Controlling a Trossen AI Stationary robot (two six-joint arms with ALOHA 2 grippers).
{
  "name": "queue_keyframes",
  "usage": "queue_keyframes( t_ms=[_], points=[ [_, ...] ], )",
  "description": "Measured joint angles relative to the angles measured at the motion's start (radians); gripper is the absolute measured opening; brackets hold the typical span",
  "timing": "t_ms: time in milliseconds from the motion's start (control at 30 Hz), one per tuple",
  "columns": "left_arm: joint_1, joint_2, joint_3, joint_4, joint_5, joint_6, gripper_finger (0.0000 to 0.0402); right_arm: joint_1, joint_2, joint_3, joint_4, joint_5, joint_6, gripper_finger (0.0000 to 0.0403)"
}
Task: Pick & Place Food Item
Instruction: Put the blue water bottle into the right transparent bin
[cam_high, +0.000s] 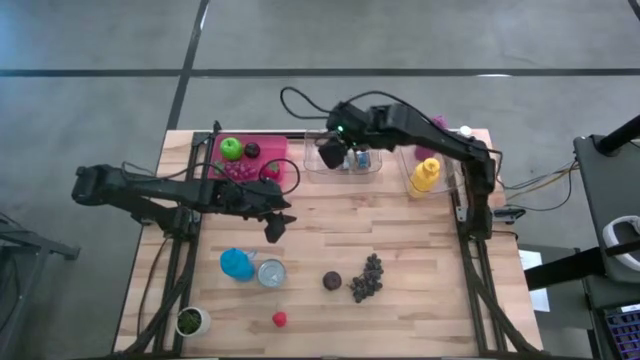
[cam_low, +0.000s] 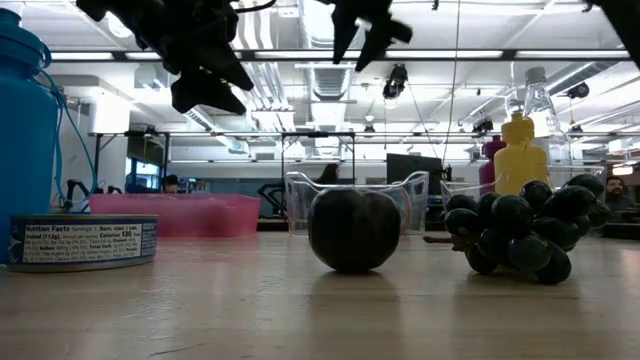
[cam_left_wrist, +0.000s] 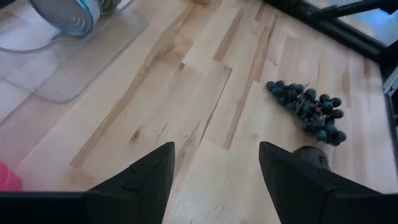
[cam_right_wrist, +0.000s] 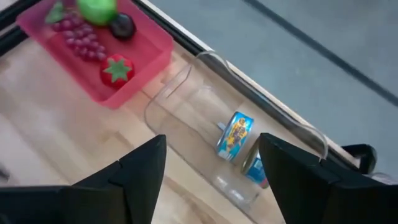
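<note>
A dark plum (cam_high: 332, 281) and a bunch of dark grapes (cam_high: 367, 278) lie side by side on the wooden table near its front edge; the low view shows the plum (cam_low: 352, 229) left of the grapes (cam_low: 520, 232). My left gripper (cam_high: 275, 228) hangs open above the table's middle left with nothing between its fingers; its wrist view looks toward the grapes (cam_left_wrist: 308, 111). My right gripper (cam_high: 330, 152) is open and raised above a clear bin (cam_right_wrist: 186, 118) at the far edge, where two cans (cam_right_wrist: 234, 135) lie.
A pink tray (cam_high: 250, 160) at the far left holds a green apple, a dark plum, red grapes and a strawberry. A yellow bottle (cam_high: 424, 177) stands far right. A blue bottle (cam_high: 237, 263), a tin can (cam_high: 271, 272), a red strawberry (cam_high: 280, 319) and a small pot (cam_high: 190, 320) are near the front left.
</note>
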Motion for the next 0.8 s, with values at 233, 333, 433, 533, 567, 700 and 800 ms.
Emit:
queue_keyframes(
  t_ms=[233,333,433,533,567,700,800],
  points=[
    [0.0,-0.014,0.09,-0.092,-0.001,0.024,0.0229,0.095,-0.113,-0.099,0.01,0.059,0.0,0.0249],
    [0.0,-0.015,0.16,-0.186,-0.001,0.027,0.0226,0.123,-0.156,-0.154,0.012,0.096,0.017,0.0253],
    [-0.005,-0.015,0.248,-0.331,-0.003,0.021,0.0224,0.148,-0.198,-0.211,0.012,0.123,0.049,0.0256],
    [-0.024,-0.016,0.342,-0.481,-0.002,-0.015,0.0222,0.164,-0.24,-0.269,0.029,0.132,0.052,0.0254],
    [-0.034,-0.016,0.374,-0.538,0.003,-0.026,0.0222,0.168,-0.256,-0.292,0.047,0.132,0.053,0.0252],
    [-0.093,-0.016,0.482,-0.721,0.014,-0.111,0.0221,0.185,-0.31,-0.375,0.113,0.132,0.053,0.0246],
    [-0.135,-0.016,0.56,-0.815,0.045,-0.215,0.0222,0.186,-0.353,-0.438,0.161,0.131,0.053,0.0244]
  ],
)
